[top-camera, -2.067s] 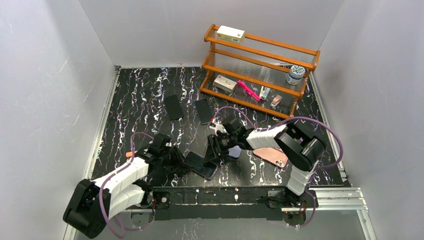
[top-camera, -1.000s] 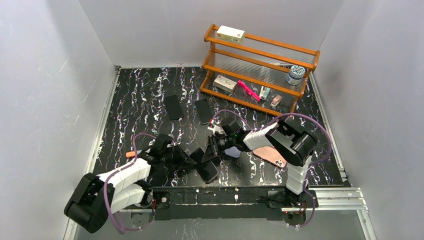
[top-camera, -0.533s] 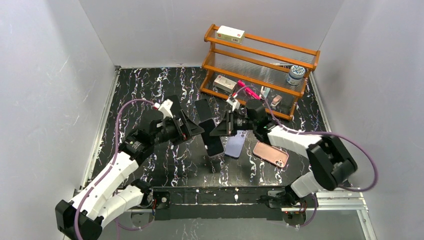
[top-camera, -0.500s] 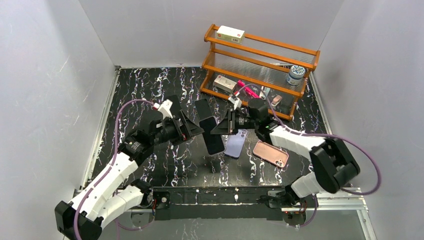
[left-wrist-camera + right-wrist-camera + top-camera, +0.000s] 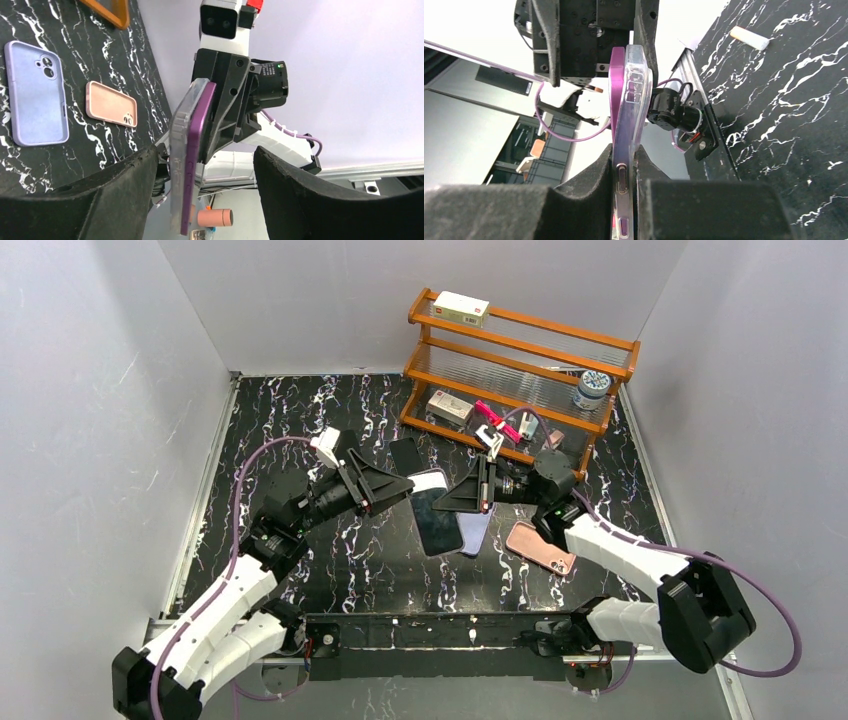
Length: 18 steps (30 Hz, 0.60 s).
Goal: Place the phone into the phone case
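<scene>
Slippage was judged the chief risk. The phone [image 5: 437, 523], with the clear case [image 5: 178, 150] against its back, was held in the air above the table [image 5: 300, 440] along one long edge only, pinched between the pressed-together fingers of the right gripper [image 5: 456, 500]. The left gripper [image 5: 400, 486] was spread wide, and its fingers [image 5: 115, 200] were kept apart from the phone, which was seen edge-on between them in the left wrist view. If that gripper were closed off-centre or pushed in hard, the phone could be twisted out of the right-hand pinch and dropped. The case could also be levered off, since it looked only partly seated. The phone's long axis was seen to run from the far side toward the near edge, leaning slightly rightward. The dark screen was turned up toward the overhead camera.
</scene>
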Motion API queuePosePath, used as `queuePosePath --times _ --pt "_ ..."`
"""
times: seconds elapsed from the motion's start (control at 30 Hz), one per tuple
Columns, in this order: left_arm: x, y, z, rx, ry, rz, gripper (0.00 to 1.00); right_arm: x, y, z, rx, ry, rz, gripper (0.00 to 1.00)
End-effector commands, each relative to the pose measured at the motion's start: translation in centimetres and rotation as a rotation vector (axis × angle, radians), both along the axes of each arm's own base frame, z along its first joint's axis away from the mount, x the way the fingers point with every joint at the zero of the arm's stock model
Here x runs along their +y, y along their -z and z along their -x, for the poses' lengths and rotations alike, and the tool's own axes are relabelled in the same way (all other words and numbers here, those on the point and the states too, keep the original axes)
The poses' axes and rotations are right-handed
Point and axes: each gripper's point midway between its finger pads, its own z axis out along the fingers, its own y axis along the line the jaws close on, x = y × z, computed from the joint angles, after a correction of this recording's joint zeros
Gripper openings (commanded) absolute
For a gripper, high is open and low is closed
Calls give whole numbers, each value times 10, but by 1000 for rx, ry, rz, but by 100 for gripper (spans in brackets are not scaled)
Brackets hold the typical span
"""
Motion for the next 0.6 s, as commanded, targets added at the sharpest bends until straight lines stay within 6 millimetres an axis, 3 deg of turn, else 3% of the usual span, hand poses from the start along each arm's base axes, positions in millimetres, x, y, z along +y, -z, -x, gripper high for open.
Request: queuePosePath --times 0.0,0.2,0.37,0.57 --pt "-2 -17 5 -45 24 128 64 -10 -42 18 -83 -34 -125 4" --pt "-3 -7 3 -10 16 194 46 -8 -41 20 -64 -43 -133 6" --pt "-3 -2 1 -10 8 184 33 0 -25 19 -31 -73 -102 7" --pt "-5 14 -2 4 12 143 2 5 -17 17 -12 -93 -96 12"
